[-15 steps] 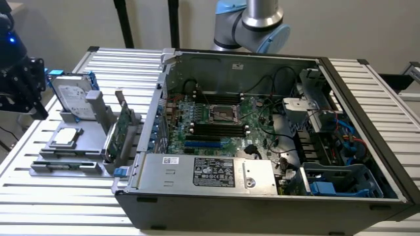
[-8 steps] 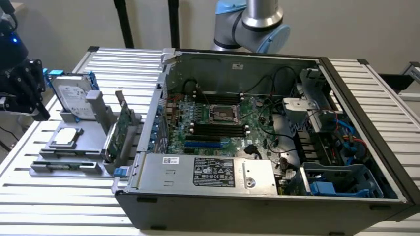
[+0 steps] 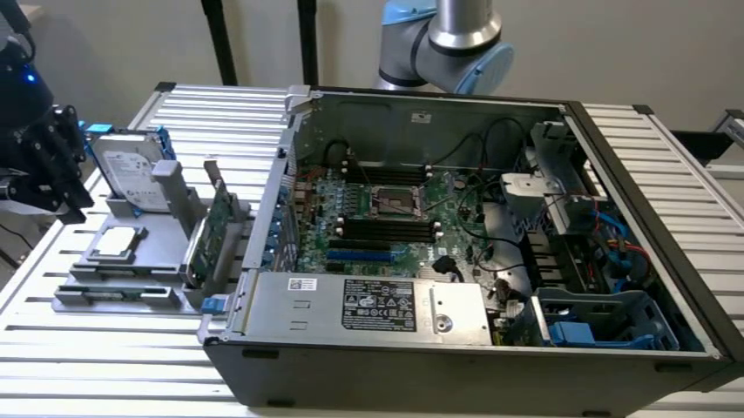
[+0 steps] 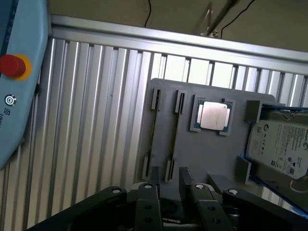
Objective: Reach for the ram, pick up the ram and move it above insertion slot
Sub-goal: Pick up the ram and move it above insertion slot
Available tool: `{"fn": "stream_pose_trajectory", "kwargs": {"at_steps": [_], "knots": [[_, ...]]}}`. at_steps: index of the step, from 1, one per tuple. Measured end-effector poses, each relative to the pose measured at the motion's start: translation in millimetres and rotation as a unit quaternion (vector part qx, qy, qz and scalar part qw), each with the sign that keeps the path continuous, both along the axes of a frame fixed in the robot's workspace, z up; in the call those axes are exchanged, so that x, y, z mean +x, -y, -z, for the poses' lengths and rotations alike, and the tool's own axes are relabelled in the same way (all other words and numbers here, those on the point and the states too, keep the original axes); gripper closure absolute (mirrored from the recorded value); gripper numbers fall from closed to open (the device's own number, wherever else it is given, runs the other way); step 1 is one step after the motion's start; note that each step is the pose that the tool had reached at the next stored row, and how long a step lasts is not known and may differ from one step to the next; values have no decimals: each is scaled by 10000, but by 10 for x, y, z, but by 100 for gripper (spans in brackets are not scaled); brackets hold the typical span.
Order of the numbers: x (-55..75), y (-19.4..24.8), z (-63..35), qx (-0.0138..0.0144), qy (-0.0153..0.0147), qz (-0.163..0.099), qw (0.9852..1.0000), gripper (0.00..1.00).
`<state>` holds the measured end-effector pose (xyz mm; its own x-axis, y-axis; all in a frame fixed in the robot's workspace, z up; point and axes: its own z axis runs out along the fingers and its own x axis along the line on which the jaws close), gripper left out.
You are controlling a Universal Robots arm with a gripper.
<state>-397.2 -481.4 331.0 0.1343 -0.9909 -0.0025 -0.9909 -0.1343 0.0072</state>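
Note:
The ram (image 3: 111,293) is a thin green stick lying in the front slot of a grey holder (image 3: 163,261) left of the computer case. In the wrist view the ram (image 4: 153,132) shows edge-on as a dark line in the holder's groove farthest from the processor chip. My gripper (image 3: 52,187) hangs at the exterior view's far left, above and behind the holder. In the wrist view my gripper (image 4: 169,179) is open, its black fingers (image 4: 154,183) apart with nothing between them, just short of the grooves. The black insertion slots (image 3: 384,228) sit mid-motherboard inside the case.
The holder also carries a silver hard drive (image 3: 131,170) standing upright, a processor chip (image 4: 213,115) and a green card with a bracket (image 3: 209,239). The open case (image 3: 465,348) fills the ribbed table's middle. A pendant with a red button (image 4: 12,66) lies on the table.

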Motion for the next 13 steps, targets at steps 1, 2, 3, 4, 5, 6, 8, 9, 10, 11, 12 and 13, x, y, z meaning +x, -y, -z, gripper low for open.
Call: {"fn": "stream_pose_trajectory", "kwargs": {"at_steps": [1, 2, 3, 4, 5, 6, 8, 9, 10, 11, 12, 13], "knots": [[-1, 1, 18, 0, 1, 1, 10000, 69], [0, 3, 36, 0, 1, 1, 10000, 69], [0, 6, 54, 0, 1, 1, 10000, 69], [0, 9, 71, 0, 1, 2, 10000, 69], [0, 12, 90, 0, 1, 3, 10000, 69], [0, 16, 109, 0, 1, 3, 10000, 69], [0, 24, 145, 0, 1, 4, 10000, 69], [0, 27, 164, 0, 1, 5, 10000, 69], [0, 31, 181, 0, 1, 5, 10000, 69], [0, 34, 200, 0, 2, 5, 10000, 69], [0, 37, 217, 0, 1, 6, 10000, 69], [0, 40, 236, 0, 1, 5, 10000, 69]]}}
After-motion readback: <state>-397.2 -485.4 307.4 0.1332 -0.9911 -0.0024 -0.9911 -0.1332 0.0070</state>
